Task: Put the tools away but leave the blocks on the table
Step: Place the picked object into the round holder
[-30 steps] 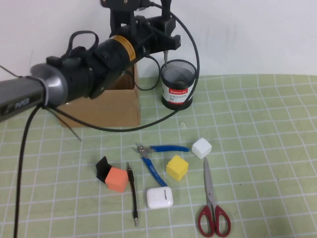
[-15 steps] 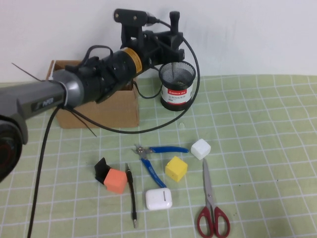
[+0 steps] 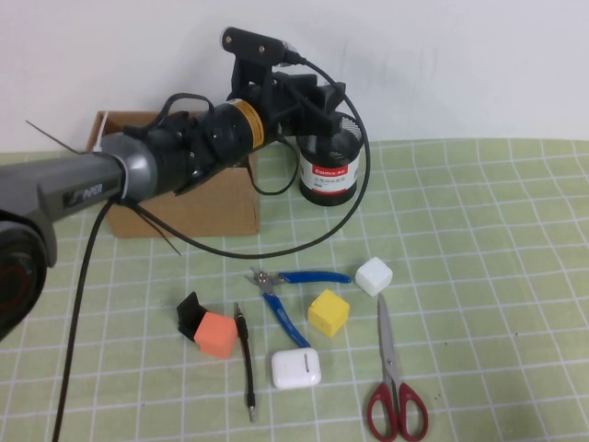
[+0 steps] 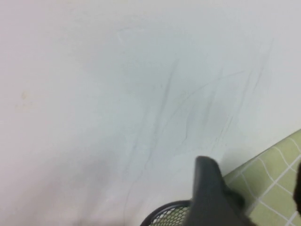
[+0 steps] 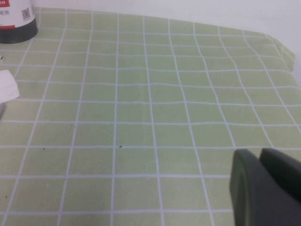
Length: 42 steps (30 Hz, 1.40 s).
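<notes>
My left gripper (image 3: 324, 104) hangs right over the black mesh cup (image 3: 329, 164) at the back of the table, open with nothing between its fingers (image 4: 210, 195). On the green mat (image 3: 479, 230) lie the blue-handled pliers (image 3: 296, 290), the thin black cable (image 3: 246, 359) and the red-handled scissors (image 3: 394, 378). Among them sit the orange block (image 3: 215, 333), the yellow block (image 3: 329, 311) and the white block (image 3: 374, 275). My right gripper (image 5: 263, 188) is shut and empty, low over bare mat at the right, outside the high view.
A cardboard box (image 3: 189, 198) stands left of the cup, under my left arm. A white earbud case (image 3: 295, 367) lies near the yellow block, and a small black piece (image 3: 189, 311) touches the orange block. My left arm's cable loops down in front of the box.
My left gripper came down over the mesh cup and opened. The thick black-handled screwdriver that stood upright in it no longer shows in the jaws.
</notes>
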Available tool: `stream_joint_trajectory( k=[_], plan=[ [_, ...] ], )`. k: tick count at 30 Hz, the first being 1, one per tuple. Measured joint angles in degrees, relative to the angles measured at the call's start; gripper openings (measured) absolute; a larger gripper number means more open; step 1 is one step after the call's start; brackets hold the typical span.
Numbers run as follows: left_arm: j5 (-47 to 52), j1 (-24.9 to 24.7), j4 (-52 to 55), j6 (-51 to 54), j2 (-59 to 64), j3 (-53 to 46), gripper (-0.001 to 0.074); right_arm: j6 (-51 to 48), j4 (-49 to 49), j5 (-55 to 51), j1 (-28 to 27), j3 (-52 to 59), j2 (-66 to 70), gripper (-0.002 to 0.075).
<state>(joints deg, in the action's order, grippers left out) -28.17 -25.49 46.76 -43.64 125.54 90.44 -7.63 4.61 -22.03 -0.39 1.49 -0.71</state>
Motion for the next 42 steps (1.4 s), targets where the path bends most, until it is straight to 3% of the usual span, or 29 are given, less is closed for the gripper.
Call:
stream_joint_trajectory(
  k=[5,10,14,16,19,22,37,42],
  plan=[
    [0.9,0.0,0.0,-1.5,-0.1,0.0,0.0374,0.0,0.0,0.0,0.0,0.0,0.0,-0.0011],
    [7.3,-0.4,1.4,-5.0,-3.4,0.0,0.0365,0.0,0.0,0.0,0.0,0.0,0.0,-0.0011],
    [19.6,-1.9,7.7,-13.3,-9.3,-1.0,0.0272,0.0,0.0,0.0,0.0,0.0,0.0,-0.0011],
    [24.2,-3.0,11.1,-15.5,-12.9,-3.0,0.0188,0.0,0.0,0.0,0.0,0.0,0.0,-0.0011],
    [27.0,-4.3,13.9,-16.6,-17.7,-7.1,0.0060,0.0,0.0,0.0,0.0,0.0,0.0,-0.0011],
    [27.6,-5.2,15.7,-16.8,-21.7,-11.4,0.0016,0.0,0.0,0.0,0.0,0.0,0.0,-0.0011],
    [24.3,-5.4,16.4,-18.0,-28.9,-23.2,-0.0001,0.0,-0.1,0.0,0.0,0.0,0.0,-0.0011],
    [26.6,-7.6,-0.8,0.1,-30.0,-25.3,-0.0001,0.0,-0.1,0.0,0.0,0.0,0.0,-0.0011]
  ],
)
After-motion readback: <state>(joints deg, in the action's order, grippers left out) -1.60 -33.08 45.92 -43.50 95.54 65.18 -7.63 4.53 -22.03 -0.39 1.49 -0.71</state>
